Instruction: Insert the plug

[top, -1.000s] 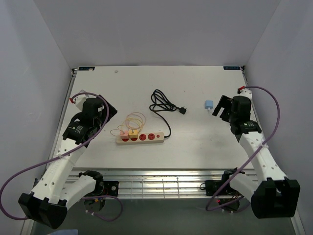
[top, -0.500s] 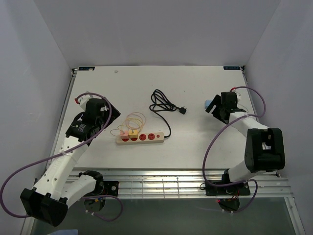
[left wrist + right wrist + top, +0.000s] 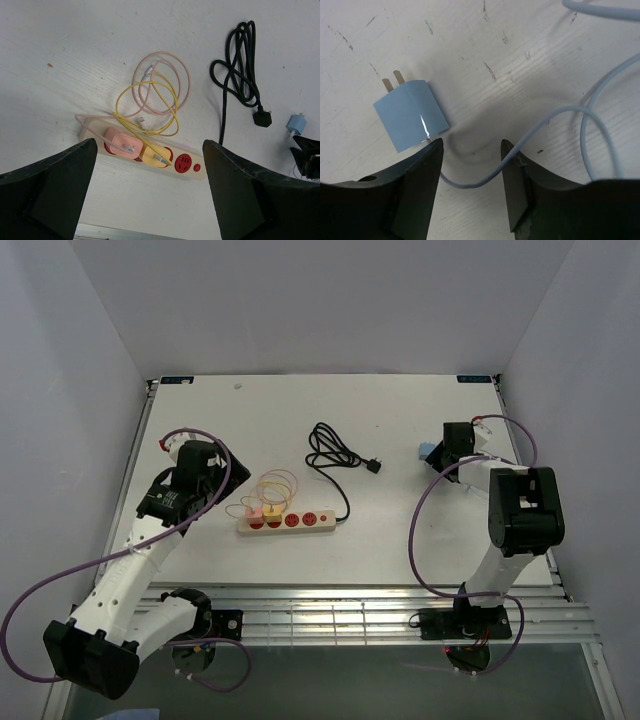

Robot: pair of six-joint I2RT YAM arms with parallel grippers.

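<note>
A light blue plug (image 3: 410, 114) lies flat on the white table, prongs pointing away, its pale cable (image 3: 560, 120) looping right. My right gripper (image 3: 471, 150) is open and low over the table; the cable passes between its fingers and the plug lies just past the left fingertip (image 3: 432, 150). In the top view the plug (image 3: 427, 451) sits at the right gripper (image 3: 443, 453). The beige power strip (image 3: 145, 152) holds a pink plug (image 3: 120, 142) and a yellow plug (image 3: 152, 155), with a free red socket (image 3: 183, 163). My left gripper (image 3: 150, 145) is open, high above the strip.
A coiled black cord (image 3: 328, 452) with a black plug (image 3: 374, 466) runs from the strip (image 3: 288, 521) across the middle of the table. Pink and yellow cable loops (image 3: 278, 483) lie behind the strip. White walls close in left, right and rear.
My right arm has folded and reached further back, bringing its gripper down to the blue plug. The left arm has barely shifted.
</note>
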